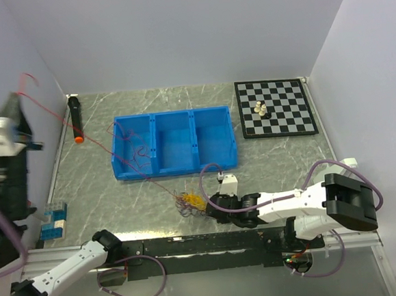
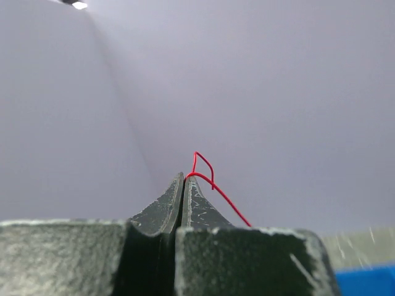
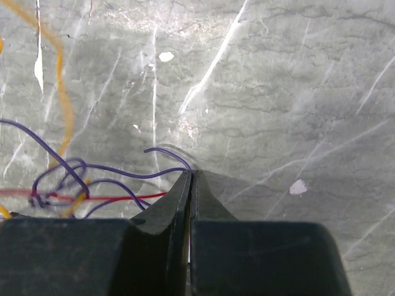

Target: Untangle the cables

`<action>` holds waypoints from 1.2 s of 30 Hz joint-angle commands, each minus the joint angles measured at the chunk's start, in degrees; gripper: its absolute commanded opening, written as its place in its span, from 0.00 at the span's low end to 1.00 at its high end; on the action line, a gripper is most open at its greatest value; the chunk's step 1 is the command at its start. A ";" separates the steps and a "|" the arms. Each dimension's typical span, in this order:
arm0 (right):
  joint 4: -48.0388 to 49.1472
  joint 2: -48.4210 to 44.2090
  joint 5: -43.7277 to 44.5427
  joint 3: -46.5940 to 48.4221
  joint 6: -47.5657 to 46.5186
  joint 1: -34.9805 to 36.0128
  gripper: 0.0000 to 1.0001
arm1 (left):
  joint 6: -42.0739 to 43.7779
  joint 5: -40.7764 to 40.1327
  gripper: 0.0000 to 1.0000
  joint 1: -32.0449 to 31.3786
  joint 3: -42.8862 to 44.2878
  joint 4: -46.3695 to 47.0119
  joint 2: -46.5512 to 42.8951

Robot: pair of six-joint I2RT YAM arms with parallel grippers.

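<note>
Surface: grey marbled table (image 1: 153, 103), pale lilac walls (image 1: 175, 33).
Cables (image 1: 190, 202): small curly red, purple and yellow tangle, lower centre of the top view.
Left gripper (image 2: 185, 177): fingers together, pinching red strand (image 2: 223, 199).
Right gripper (image 3: 190, 174): fingers together, pinching purple strand (image 3: 148, 176).

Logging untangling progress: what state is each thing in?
Left gripper: shut on thin red wire, raised.
Thin red wire: stretched out.
Right gripper: shut on thin dark purple wire, near grey marbled tabletop.
Bundle of red, purple, yellow curly wires: tangled.
Blue plastic three-compartment bin: upright, red wire crossing left compartment.
</note>
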 commanded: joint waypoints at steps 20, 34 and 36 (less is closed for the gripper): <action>2.51 -15.82 0.15 -0.71 -11.42 1.11 0.72 | -12.11 13.31 0.01 -0.03 0.07 -17.70 1.07; 21.21 -2.84 -12.67 12.82 -33.75 -0.47 0.75 | -13.08 16.14 0.01 0.05 -9.01 -19.81 -3.42; 23.94 0.50 -15.66 15.46 -36.56 -1.00 0.73 | -12.99 15.87 0.01 0.05 -8.22 -20.86 -3.51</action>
